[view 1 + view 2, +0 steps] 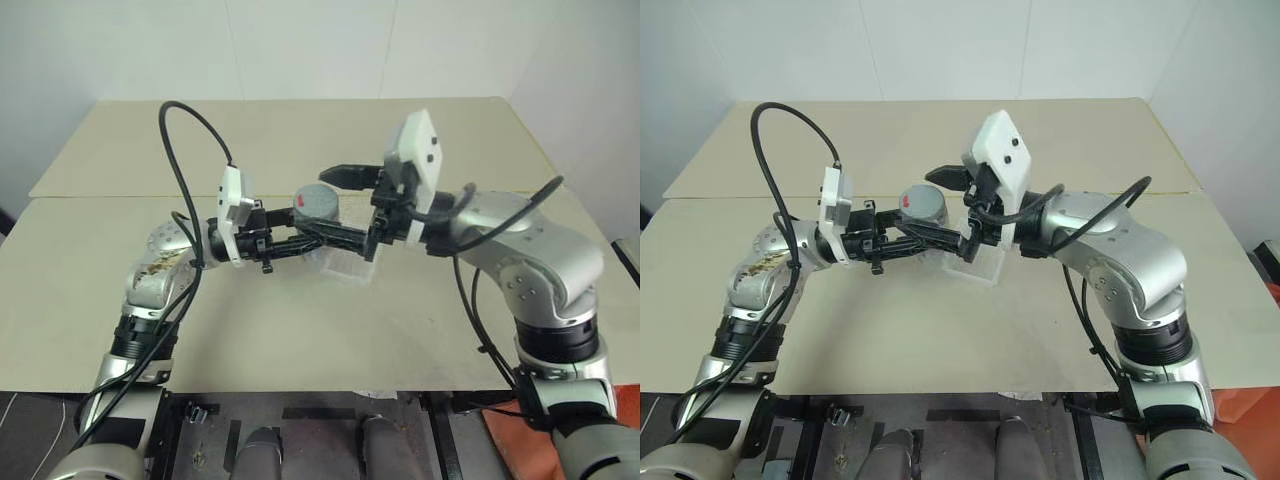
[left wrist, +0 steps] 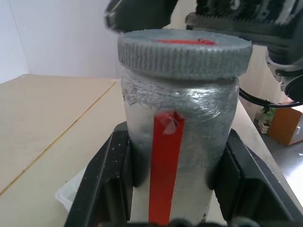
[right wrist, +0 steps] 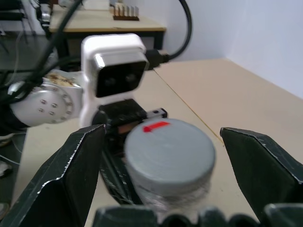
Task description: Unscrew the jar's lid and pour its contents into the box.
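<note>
The jar (image 2: 177,156), silvery with a red strip down its side, is being held upright above the table. The lid (image 3: 169,151), grey with a ribbed edge and a red mark on top, is still sitting on it. The box (image 1: 975,268), clear plastic, is lying just below the jar.

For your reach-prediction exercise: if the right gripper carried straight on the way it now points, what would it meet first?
Most likely the lid of the jar. The right gripper, fingers open, faces it with one finger on each side. The left gripper holds the jar. Depth is unclear.
</note>
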You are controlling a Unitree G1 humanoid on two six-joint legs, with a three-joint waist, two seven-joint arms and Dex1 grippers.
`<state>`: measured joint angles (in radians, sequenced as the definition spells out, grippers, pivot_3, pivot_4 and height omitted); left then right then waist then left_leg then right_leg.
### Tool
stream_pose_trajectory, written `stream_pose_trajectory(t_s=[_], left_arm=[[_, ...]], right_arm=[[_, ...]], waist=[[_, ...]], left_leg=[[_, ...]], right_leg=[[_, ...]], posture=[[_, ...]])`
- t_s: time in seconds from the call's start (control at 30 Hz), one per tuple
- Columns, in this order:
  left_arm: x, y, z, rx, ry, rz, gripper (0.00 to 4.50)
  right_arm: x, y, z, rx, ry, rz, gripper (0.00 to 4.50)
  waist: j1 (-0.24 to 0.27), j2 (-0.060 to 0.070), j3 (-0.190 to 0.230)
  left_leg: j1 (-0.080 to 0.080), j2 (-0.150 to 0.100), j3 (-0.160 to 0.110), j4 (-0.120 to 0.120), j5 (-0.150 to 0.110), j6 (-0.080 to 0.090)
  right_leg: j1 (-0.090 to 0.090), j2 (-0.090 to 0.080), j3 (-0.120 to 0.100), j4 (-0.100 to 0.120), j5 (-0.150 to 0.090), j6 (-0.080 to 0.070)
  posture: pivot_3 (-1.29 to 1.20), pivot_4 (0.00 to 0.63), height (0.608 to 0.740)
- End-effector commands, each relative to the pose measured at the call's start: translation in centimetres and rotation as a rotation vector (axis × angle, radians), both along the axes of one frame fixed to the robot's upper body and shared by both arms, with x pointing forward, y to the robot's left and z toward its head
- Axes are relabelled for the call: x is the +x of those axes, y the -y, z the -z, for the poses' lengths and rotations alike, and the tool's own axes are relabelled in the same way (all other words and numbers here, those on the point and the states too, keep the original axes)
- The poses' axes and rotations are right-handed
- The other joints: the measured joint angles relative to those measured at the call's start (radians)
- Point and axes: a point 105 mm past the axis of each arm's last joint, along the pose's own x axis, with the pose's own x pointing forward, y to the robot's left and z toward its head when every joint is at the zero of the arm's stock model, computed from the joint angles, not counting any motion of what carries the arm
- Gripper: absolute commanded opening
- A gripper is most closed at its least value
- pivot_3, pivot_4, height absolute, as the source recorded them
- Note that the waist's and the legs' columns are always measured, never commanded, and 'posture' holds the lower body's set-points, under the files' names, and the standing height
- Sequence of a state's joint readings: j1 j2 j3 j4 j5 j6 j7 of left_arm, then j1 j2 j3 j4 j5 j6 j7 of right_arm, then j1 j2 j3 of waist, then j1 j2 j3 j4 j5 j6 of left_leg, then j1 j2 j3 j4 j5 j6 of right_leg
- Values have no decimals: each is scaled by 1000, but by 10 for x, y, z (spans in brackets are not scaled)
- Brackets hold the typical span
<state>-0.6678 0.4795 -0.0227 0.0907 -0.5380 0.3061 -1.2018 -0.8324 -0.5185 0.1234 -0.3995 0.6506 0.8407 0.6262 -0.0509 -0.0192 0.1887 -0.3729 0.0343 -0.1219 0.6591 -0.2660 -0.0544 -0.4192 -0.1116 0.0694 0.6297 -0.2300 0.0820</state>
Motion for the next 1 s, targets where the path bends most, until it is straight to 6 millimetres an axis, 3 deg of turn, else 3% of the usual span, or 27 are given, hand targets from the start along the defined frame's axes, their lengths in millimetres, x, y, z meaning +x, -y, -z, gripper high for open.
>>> stream_pose_trajectory(t_s=[0.03,0.13,0.2,0.3,0.33,0.47,0.6,0.73,0.97,1.0], left_arm=[[-6,2,-13,-4,65,23,1878],[-7,2,-11,-3,65,21,1878],[-9,2,-10,-2,64,21,1878],[-11,1,-9,1,64,24,1878],[-12,1,-9,3,62,30,1878],[-20,1,-8,8,60,81,1878],[-37,5,-11,35,57,219,1878],[-46,9,-13,59,54,303,1878],[-50,12,-11,74,57,328,1878],[-50,11,-10,72,54,320,1878]], right_arm=[[-3,-4,-9,5,40,-5,4500],[-3,-5,-10,7,34,-11,4319],[-3,-6,-10,12,25,-18,3894],[-4,-7,-10,23,23,-32,2856],[-5,-7,-11,33,23,-52,2757],[-18,-7,-10,49,24,-236,2757],[-36,-1,0,-34,34,-581,2757],[-35,1,2,-86,48,-754,2757],[-20,-10,5,-129,84,-762,2757],[-18,-10,5,-124,88,-741,3485]], waist=[[0,0,0],[-2,0,0],[-3,0,0],[-6,0,0],[-8,0,0],[-15,0,0],[-16,0,0],[-22,0,0],[-26,0,0],[-25,0,0]], left_leg=[[0,0,0,0,0,0],[-1,0,0,0,0,0],[-1,0,0,0,0,0],[-1,0,0,0,0,0],[-1,0,0,0,0,0],[-1,0,0,0,0,0],[-1,0,0,0,0,0],[0,0,0,0,0,0],[-1,0,0,0,0,-1],[-1,0,0,0,1,-1]], right_leg=[[-1,0,0,0,0,0],[-1,0,0,0,0,0],[-1,0,0,0,0,0],[-1,0,0,0,0,0],[-1,0,0,0,0,0],[-1,0,0,0,0,0],[-1,0,0,0,0,0],[0,0,0,1,0,0],[-1,1,0,1,0,0],[-1,1,0,1,0,0]], posture=[[0,150,740],[0,150,740],[0,150,740],[0,150,740],[0,150,740],[0,150,740],[0,150,740],[0,150,740],[0,150,740],[0,150,740]])
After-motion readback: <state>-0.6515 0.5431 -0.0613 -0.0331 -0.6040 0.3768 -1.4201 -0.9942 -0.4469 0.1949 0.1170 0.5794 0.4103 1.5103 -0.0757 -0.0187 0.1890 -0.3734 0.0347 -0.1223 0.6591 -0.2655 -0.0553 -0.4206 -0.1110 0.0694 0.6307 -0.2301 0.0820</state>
